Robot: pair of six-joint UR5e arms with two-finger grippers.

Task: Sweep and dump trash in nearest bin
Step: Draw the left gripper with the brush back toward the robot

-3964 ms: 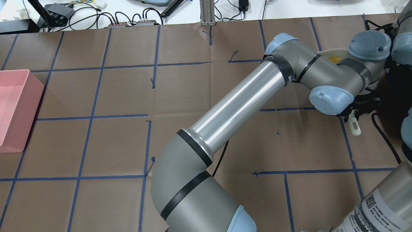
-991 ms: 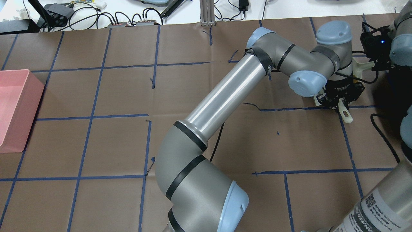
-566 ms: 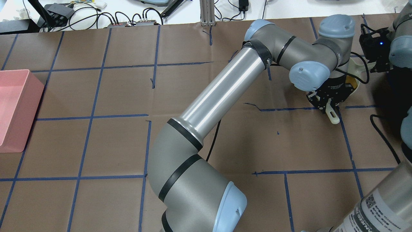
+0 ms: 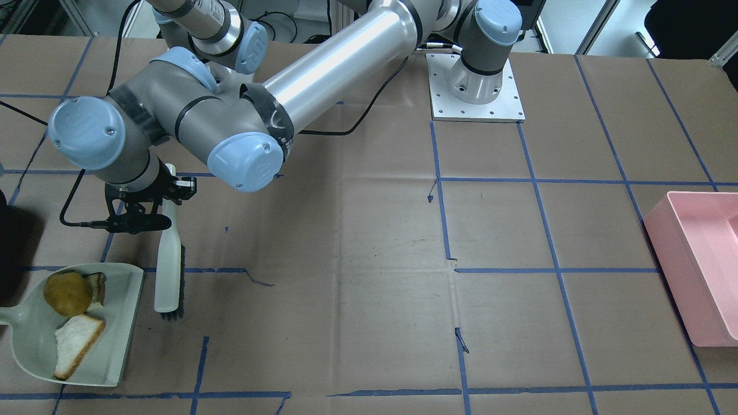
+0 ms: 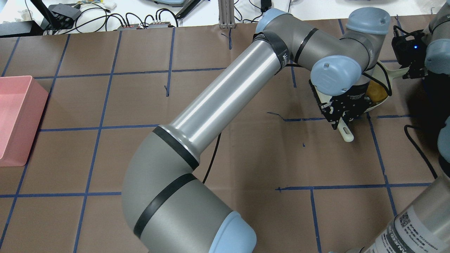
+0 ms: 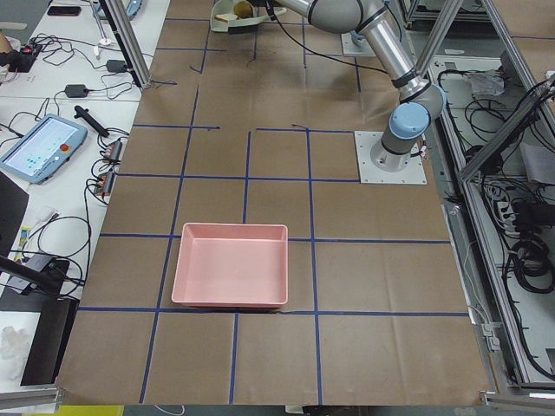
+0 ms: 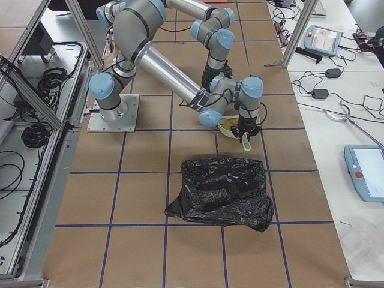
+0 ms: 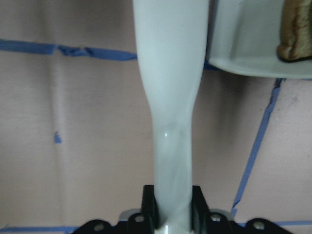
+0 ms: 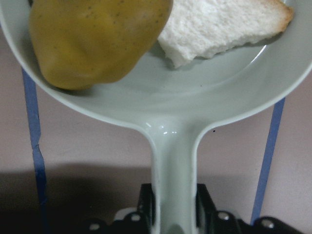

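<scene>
Left arm (image 4: 340, 52) reaches across the table to the robot's right side, wrist pointing down. Left gripper (image 4: 149, 214) is clamped on the brush handle (image 8: 170, 122). Right gripper (image 9: 174, 214) is clamped on the dustpan handle (image 9: 173, 165).

Silver-grey tubular arms (image 4: 340, 52), pale blue joint caps (image 4: 86, 132), black bands (image 4: 271, 118), white base plate (image 4: 478, 113) with screws.

The dustpan (image 4: 121, 334) is showing pale mint-white, carrying a speckled yellow-brown potato (image 4: 67, 293) and white bread (image 4: 74, 341) edged in brown crust, while the brush (image 4: 169, 271) is matching that pale white over black bristles. Brown table paper (image 4: 357, 230) is wearing a blue tape grid (image 4: 548, 270). The bin (image 4: 697, 271) is glowing pink and the trash bag (image 7: 219, 192) is shining black.
</scene>
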